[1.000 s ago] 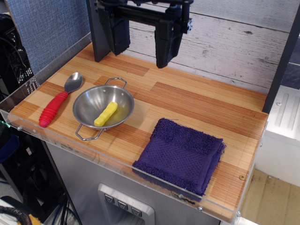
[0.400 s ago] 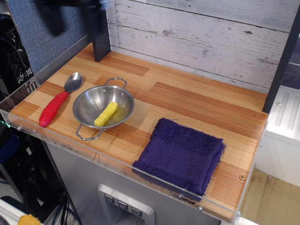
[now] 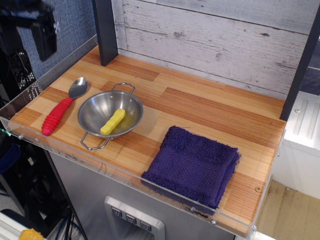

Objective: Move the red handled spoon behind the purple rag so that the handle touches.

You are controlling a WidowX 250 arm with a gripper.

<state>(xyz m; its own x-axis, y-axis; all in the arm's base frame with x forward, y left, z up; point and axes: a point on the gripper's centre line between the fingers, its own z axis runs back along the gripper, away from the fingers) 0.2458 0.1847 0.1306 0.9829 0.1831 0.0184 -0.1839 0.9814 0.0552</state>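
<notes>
Nearest me the purple rag (image 3: 194, 167) lies folded at the front right, and well apart, by the left edge, rests the red handled spoon (image 3: 61, 109) beside a steel bowl (image 3: 110, 114). It looks light and stiff; the handle (image 3: 56, 116), ribbed, should grip better than the slick metal end. Farther back, upper left, the gripper (image 3: 31, 25) hangs dark and blurred; I cannot tell how its jaws stand.

Red handled spoon (image 3: 62, 106) lies beside steel bowl (image 3: 110, 115) (holding a yellow piece).
</notes>
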